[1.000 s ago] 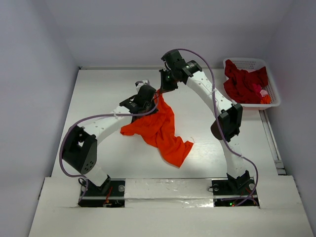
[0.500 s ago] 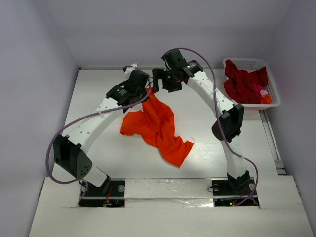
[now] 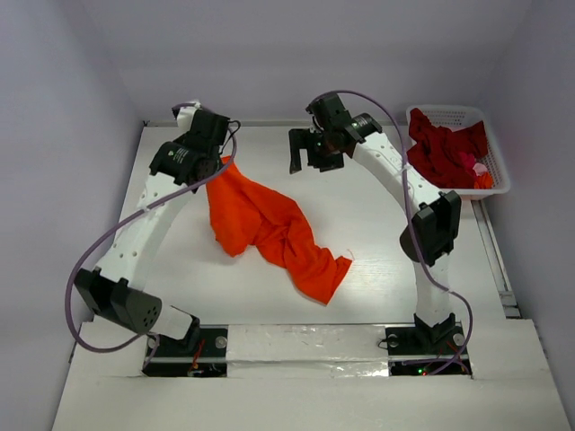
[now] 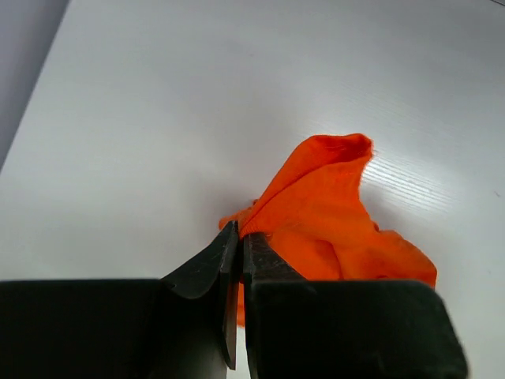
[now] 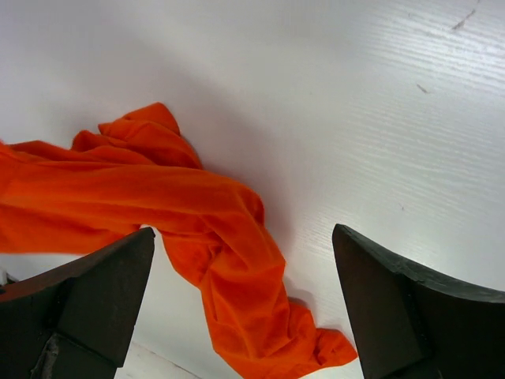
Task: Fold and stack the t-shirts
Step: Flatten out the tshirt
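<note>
A bright orange t-shirt (image 3: 269, 229) lies crumpled in a long diagonal on the white table. Its far corner is lifted and pinched in my left gripper (image 3: 220, 162), which is shut on it at the far left. The left wrist view shows the jaws closed on an orange fold (image 4: 331, 205), fingertips (image 4: 233, 237) together. My right gripper (image 3: 305, 160) hovers open over the far middle of the table, with nothing between its fingers. Below it in the right wrist view stretches the orange shirt (image 5: 158, 197), under the right gripper (image 5: 243, 237). Dark red t-shirts (image 3: 442, 148) sit heaped in the basket.
The white latticed basket (image 3: 449, 111) stands at the far right corner, beside the right wall. A small pink and orange bit of cloth (image 3: 480, 172) lies in it. Grey walls close in the table on three sides. The arm bases sit at the near edge.
My left gripper has swung left and away, dragging the shirt's corner and stretching the cloth. My right gripper has let go of the shirt, opened wide and pulled slightly right.
</note>
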`<state>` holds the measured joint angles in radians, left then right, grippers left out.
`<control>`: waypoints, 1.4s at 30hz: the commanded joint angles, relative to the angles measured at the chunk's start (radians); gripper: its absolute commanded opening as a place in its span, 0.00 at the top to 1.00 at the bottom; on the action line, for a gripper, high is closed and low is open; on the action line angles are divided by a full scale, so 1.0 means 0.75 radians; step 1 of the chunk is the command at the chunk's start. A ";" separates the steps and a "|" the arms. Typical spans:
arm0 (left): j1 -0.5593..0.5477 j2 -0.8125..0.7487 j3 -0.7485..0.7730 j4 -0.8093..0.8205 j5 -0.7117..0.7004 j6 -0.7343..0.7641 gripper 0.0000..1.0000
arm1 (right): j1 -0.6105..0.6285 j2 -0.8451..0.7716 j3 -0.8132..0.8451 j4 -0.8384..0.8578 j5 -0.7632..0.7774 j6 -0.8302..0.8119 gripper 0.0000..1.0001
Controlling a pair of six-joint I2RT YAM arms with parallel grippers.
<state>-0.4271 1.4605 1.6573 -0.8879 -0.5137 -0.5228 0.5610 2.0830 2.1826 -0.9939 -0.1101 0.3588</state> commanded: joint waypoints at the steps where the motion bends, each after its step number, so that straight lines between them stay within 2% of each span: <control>1: 0.027 -0.139 -0.076 -0.080 -0.125 0.004 1.00 | -0.003 -0.098 -0.087 0.086 0.014 -0.012 0.00; 5: 0.140 -0.249 -0.217 -0.029 -0.113 -0.013 1.00 | -0.003 -0.151 -0.228 0.127 -0.011 0.016 0.00; 9: 0.185 -0.291 -0.269 -0.011 -0.133 -0.029 1.00 | -0.003 -0.188 -0.343 0.180 -0.096 0.051 0.00; 16: 0.316 -0.380 -0.336 0.016 -0.170 -0.039 1.00 | -0.003 -0.329 -0.607 0.251 -0.199 0.086 0.00; 20: 0.395 -0.385 -0.336 0.047 -0.148 -0.015 1.00 | -0.003 -0.419 -0.780 0.258 -0.230 0.076 0.00; 25: 0.426 -0.391 -0.357 0.034 -0.086 -0.041 1.00 | 0.009 -0.548 -0.993 0.286 -0.236 0.082 0.00; 29: 0.475 -0.405 -0.440 0.040 -0.013 -0.076 1.00 | 0.023 -0.597 -1.141 0.331 -0.271 0.096 0.09; 30: 0.492 -0.407 -0.453 0.045 0.004 -0.076 1.00 | 0.023 -0.603 -1.161 0.341 -0.271 0.102 0.15; 32: 0.539 -0.413 -0.473 0.059 0.055 -0.064 1.00 | 0.023 -0.605 -1.206 0.378 -0.279 0.111 0.21; 33: 0.555 -0.413 -0.473 0.061 0.055 -0.060 1.00 | 0.035 -0.601 -1.212 0.378 -0.281 0.115 0.21; 34: 0.575 -0.413 -0.471 0.065 0.081 -0.054 1.00 | 0.035 -0.597 -1.221 0.392 -0.285 0.117 0.27; 42: 0.659 -0.409 -0.475 0.077 0.173 -0.072 1.00 | 0.035 -0.526 -1.213 0.433 -0.332 0.135 0.29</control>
<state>0.0513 1.1790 1.3014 -0.8558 -0.4198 -0.5652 0.5781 1.6661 1.2606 -0.7261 -0.3237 0.4492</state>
